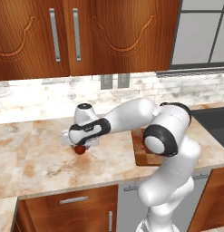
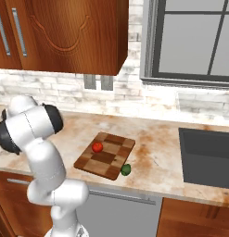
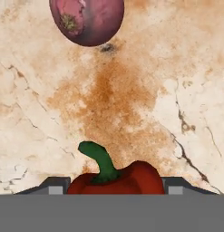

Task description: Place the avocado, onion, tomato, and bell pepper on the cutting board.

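The bell pepper (image 3: 114,177) is sitting low in the hand view, deep red with a curved green stem, lying between the two dark fingertips (image 3: 54,186) of the gripper (image 3: 113,186), which are standing open on either side of it; whether they are touching its skin cannot be told. In the left base view the same pepper (image 1: 80,149) is showing as a small red lump on the marble counter (image 1: 45,158), just under the lowered gripper (image 1: 81,144). The onion (image 3: 86,20), dull purple, is resting on the counter near the pepper, toward the top of the hand view. Well apart from these, the cutting board (image 2: 106,157) is lying on the counter between the arm and the sink (image 2: 206,157). The tomato (image 2: 97,147) is sitting on the board, near its left edge in the right base view. The avocado (image 2: 126,170) is resting at the board's near right corner, on the counter just beside its edge. Wooden cabinets (image 1: 86,36) are hanging above the counter, and a window (image 2: 190,41) is standing over the sink.
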